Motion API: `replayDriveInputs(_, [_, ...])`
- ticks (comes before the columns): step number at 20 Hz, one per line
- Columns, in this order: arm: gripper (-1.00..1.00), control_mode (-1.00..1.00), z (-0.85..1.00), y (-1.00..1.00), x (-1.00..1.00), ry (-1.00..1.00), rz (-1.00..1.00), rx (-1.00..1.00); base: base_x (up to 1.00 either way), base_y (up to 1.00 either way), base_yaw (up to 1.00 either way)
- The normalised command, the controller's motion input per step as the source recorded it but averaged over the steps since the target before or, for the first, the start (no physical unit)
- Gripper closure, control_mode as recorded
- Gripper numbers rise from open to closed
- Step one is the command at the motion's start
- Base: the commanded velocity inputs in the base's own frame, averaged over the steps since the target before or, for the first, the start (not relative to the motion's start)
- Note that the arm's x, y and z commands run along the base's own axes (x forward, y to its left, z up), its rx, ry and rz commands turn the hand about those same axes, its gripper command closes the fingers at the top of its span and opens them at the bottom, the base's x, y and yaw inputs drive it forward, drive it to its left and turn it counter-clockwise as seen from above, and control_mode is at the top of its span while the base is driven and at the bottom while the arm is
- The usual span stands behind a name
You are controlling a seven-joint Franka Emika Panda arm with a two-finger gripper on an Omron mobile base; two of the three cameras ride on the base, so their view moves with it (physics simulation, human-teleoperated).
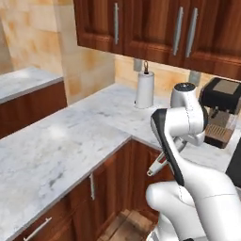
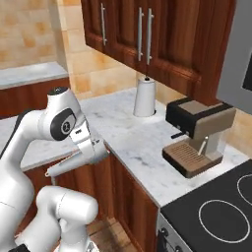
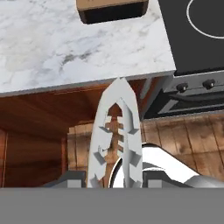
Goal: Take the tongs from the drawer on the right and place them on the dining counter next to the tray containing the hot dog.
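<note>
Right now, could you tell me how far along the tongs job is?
Done: the tongs are out of the drawer, held in the gripper in front of the cabinets below the marble worktop. In hand: carrying them, with the stove to one side. Left: reaching the dining counter and setting them beside the hot dog tray.

Glossy white rounded arm [image 2: 29, 142]; dark grey joint caps; thin dark seams along the links

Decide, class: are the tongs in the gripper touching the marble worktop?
Apart. The right base view shows the tongs held out from the gripper in front of the cabinet doors, below the worktop edge, with clear space between them.
</note>
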Motion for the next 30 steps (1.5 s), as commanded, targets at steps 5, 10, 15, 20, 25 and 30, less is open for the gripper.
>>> replayDriveInputs(5, [1.0,1.0,0.0,0.0,0.0,0.0,0.0,0.0,-0.28,-0.33,0.82])
replayDriveInputs(10, [1.0,1.0,0.0,0.0,0.0,0.0,0.0,0.0,0.0,0.31,0.75])
replayDriveInputs(15, [1.0,1.0,0.0,0.0,0.0,0.0,0.0,0.0,-0.05,0.99,0.47])
replayDriveInputs(20, [1.0,1.0,0.0,0.0,0.0,0.0,0.0,0.0,-0.02,1.0,0.15])
replayDriveInputs(25, [1.0,1.0,0.0,0.0,0.0,0.0,0.0,0.0,-0.09,1.0,0.0])
replayDriveInputs(30, [1.0,1.0,0.0,0.0,0.0,0.0,0.0,0.0,0.0,1.0,-0.03])
